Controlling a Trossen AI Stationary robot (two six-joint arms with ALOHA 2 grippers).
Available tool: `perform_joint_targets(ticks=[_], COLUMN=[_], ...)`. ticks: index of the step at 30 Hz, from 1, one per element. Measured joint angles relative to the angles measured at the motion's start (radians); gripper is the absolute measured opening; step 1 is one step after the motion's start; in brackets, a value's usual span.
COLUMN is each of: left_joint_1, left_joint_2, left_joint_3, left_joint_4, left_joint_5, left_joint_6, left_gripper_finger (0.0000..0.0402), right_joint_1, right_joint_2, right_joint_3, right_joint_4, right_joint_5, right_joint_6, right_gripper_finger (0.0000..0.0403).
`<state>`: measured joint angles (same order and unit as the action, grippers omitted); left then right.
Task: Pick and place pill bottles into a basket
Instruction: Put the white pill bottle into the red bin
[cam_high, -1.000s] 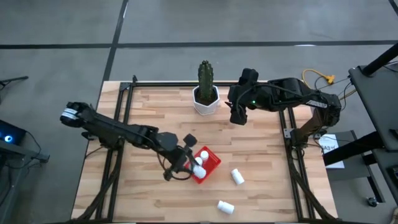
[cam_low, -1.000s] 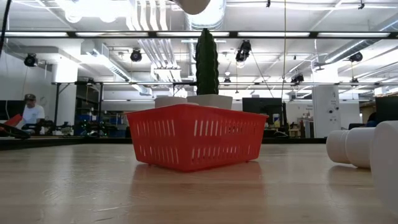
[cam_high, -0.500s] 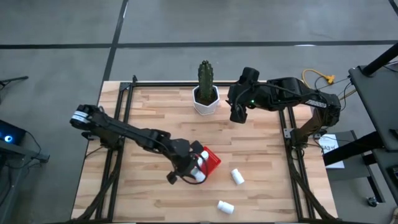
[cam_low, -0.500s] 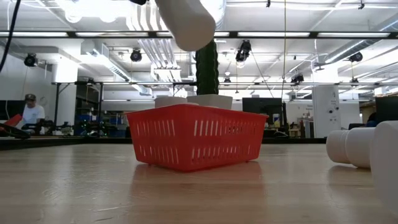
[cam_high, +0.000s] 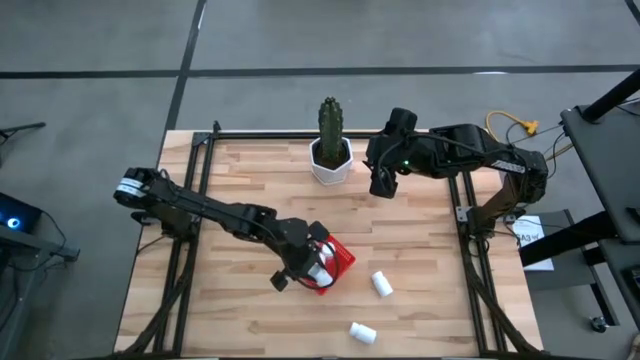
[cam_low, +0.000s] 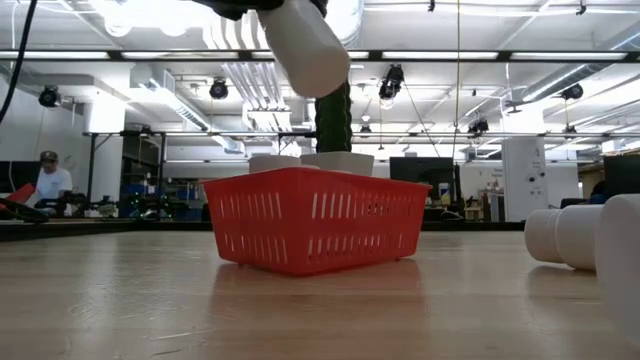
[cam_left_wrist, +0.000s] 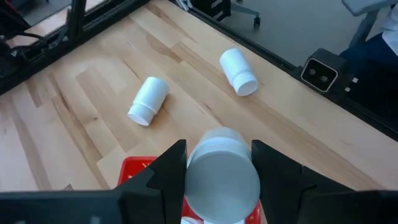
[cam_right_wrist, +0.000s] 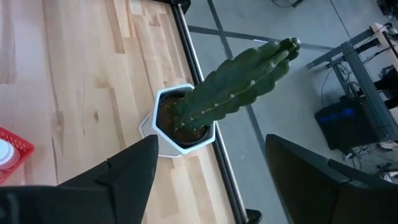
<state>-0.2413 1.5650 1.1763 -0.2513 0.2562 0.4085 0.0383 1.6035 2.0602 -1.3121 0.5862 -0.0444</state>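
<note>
Butcher-block planks made up the tabletop (cam_high: 250, 320), with a workshop of ceiling lights and ducting behind it in the low view. Nearest the front edge lay one pill bottle (cam_high: 362, 332) on its side, and a little farther in a second loose bottle (cam_high: 381, 284) lay on its side, just right of the red basket (cam_high: 341, 257); both showed in the left wrist view as well. Over the basket's left side hung the left gripper (cam_high: 316, 266), its fingers closed on a white pill bottle (cam_low: 304, 45) that the low view showed tilted and lifted clear above the basket's rim. More white bottles (cam_high: 322, 272) already sat inside the basket, partly hidden by the gripper. Farther back, near the table's rear edge, stood a cactus (cam_high: 329, 120) in a white hexagonal pot (cam_high: 331, 165). Right of the pot, at about the same depth, the right gripper (cam_high: 380, 185) waited above the wood with its fingers spread wide and nothing between them. Far off in the room a person (cam_low: 47, 180) sat at a bench.
</note>
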Motion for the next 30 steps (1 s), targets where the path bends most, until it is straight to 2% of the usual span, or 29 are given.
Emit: perform_joint_targets(ticks=[14, 21, 24, 30], left_joint_1=[0.041, 0.1, 0.115, 0.122], left_joint_2=[0.001, 0.051, 0.07, 0.122], left_joint_3=[-0.001, 0.036, 0.038, 0.094], left_joint_4=[-0.008, 0.034, 0.003, -0.014], left_joint_5=[-0.001, 0.008, 0.046, 0.051], left_joint_6=[0.003, 0.026, 0.034, 0.053], left_gripper_finger=[0.014, 0.014, 0.014, 0.014], right_joint_1=[-0.004, -0.01, -0.009, -0.016], right_joint_2=[0.0, 0.0, 0.001, 0.001], right_joint_3=[0.0, -0.007, -0.012, -0.016], right_joint_4=[0.001, 0.002, 0.001, 0.001], right_joint_5=[0.0, 0.0, 0.0, 0.0], right_joint_6=[0.002, 0.01, 0.009, 0.008], right_gripper_finger=[0.0279, 0.0284, 0.0287, 0.0285])
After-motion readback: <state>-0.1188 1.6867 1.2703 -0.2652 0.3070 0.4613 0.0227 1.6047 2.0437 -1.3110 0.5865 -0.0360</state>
